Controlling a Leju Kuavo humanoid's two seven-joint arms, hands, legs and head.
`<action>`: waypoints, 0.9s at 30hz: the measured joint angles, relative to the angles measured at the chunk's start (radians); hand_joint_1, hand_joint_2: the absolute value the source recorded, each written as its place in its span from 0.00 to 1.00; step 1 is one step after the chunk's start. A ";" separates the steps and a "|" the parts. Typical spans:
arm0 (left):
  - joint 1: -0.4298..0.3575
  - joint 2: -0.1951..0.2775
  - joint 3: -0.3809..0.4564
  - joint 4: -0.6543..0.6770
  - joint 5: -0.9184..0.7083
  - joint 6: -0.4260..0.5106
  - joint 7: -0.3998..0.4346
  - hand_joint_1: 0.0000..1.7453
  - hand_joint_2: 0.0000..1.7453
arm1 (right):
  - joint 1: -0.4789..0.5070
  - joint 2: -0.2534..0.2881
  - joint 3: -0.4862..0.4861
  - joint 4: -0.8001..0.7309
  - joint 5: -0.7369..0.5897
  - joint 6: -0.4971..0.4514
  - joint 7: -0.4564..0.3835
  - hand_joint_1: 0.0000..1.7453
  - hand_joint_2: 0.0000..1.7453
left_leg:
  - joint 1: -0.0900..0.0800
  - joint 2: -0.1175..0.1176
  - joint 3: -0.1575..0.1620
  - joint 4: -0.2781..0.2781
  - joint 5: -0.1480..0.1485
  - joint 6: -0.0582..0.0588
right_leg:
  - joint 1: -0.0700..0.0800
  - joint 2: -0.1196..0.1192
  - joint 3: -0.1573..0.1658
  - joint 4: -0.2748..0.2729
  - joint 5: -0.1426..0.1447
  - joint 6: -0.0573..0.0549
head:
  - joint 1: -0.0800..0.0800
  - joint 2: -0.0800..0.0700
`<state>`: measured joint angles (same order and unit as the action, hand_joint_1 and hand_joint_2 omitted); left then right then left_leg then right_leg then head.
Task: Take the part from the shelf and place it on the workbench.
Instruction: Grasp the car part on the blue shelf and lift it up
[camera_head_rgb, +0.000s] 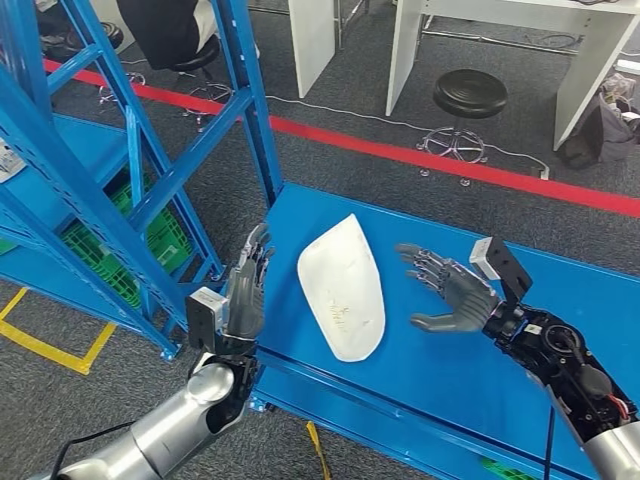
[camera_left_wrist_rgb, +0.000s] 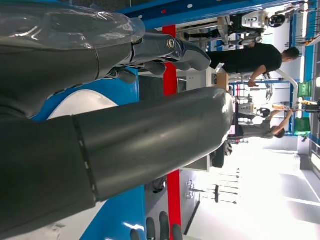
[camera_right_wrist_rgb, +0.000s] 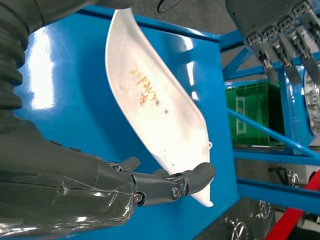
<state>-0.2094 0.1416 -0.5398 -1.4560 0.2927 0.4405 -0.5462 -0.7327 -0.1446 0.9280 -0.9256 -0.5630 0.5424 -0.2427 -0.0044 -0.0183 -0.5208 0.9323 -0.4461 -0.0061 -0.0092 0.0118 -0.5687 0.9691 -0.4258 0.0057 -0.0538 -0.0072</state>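
Both hands are released, fingers spread and holding nothing, one on either side of the white part (camera_head_rgb: 342, 287). Nearest the camera, the left hand (camera_head_rgb: 245, 290) stands upright at the near-left edge of the blue counter (camera_head_rgb: 453, 390), palm turned toward the part, a narrow strip of blue showing between them. The right hand (camera_head_rgb: 447, 290) hovers on the opposite side, fingers reaching toward the part and thumb hanging lower, also with a gap. The part lies flat on the counter between the two palms, touching neither; its long axis runs from the near edge away toward the far edge, slightly slanted, the broad rounded end nearer the robot. Orange handwriting on its surface shows in the right wrist view. Both hands look about equally near, so the placing seems done and the remaining move is probably to draw the hands clear. Beyond the left hand stands the blue shelf (camera_head_rgb: 151, 150), with a green crate (camera_head_rgb: 162, 240) low inside it.
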 joint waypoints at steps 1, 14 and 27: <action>0.000 0.000 0.000 0.000 0.000 0.000 0.000 0.00 0.00 | 0.000 0.000 -0.002 0.005 0.000 -0.002 0.000 0.00 1.00 | 0.000 0.000 0.000 0.000 0.000 0.000 | 0.000 0.000 0.000 0.000 0.000 0.000 | 0.000 0.000; 0.000 0.004 0.000 0.000 -0.003 -0.011 0.000 0.00 0.00 | 0.000 0.000 -0.038 0.074 0.000 -0.022 -0.001 0.00 1.00 | 0.000 0.000 0.000 0.000 0.000 0.000 | 0.000 0.000 0.000 0.000 0.000 0.000 | 0.000 0.000; 0.000 0.004 0.000 -0.001 -0.007 -0.025 0.002 0.00 0.00 | -0.002 0.003 -0.062 0.147 -0.003 -0.015 0.011 0.00 1.00 | 0.000 0.000 0.000 0.000 0.000 0.000 | 0.000 0.000 0.000 0.000 0.000 0.000 | 0.000 0.000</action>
<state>-0.2094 0.1455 -0.5394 -1.4569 0.2858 0.4152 -0.5444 -0.7342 -0.1414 0.8656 -0.7788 -0.5660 0.5276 -0.2318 -0.0044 -0.0186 -0.5210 0.9323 -0.4461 -0.0061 -0.0092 0.0115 -0.5684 0.9691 -0.4258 0.0057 -0.0538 -0.0072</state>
